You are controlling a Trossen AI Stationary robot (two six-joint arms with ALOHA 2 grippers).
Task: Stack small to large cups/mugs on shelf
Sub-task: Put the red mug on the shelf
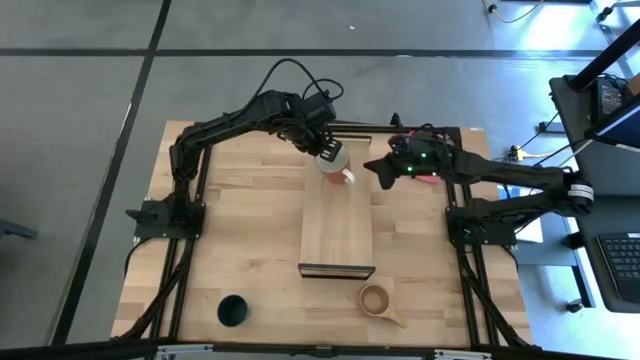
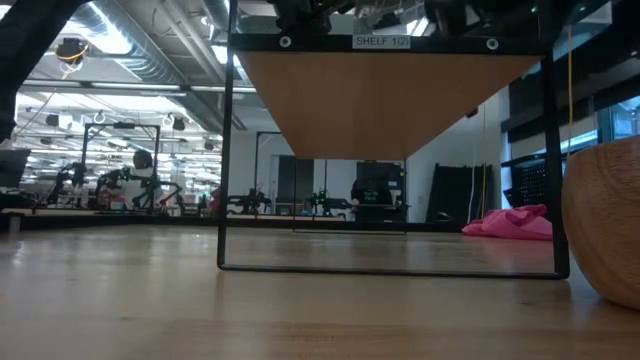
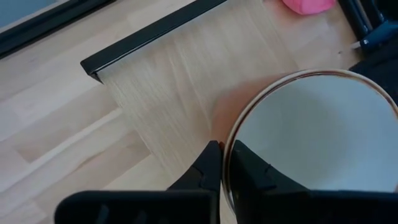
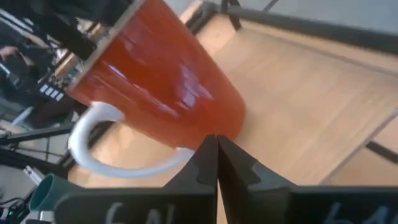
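Not much is done yet. The left gripper (image 1: 327, 155) has the red mug (image 1: 336, 170) at the far end of the shelf (image 1: 337, 235), fingers (image 3: 211, 167) pinched on its rim, one inside and one outside. Whether the mug's base is actually resting on the board or just above it — I honestly can't tell from overhead. The right gripper (image 1: 383, 172) sits just beside the mug with its fingers (image 4: 211, 163) clenched together on nothing. The green cup (image 1: 232, 311) and the wooden cup (image 1: 378, 300) are both down on the surface (image 1: 250, 230) at the near edge, off the shelf, so nothing's stacked. The low view only catches the shelf's underside and a sliver of the wooden cup — everything on top is hidden.
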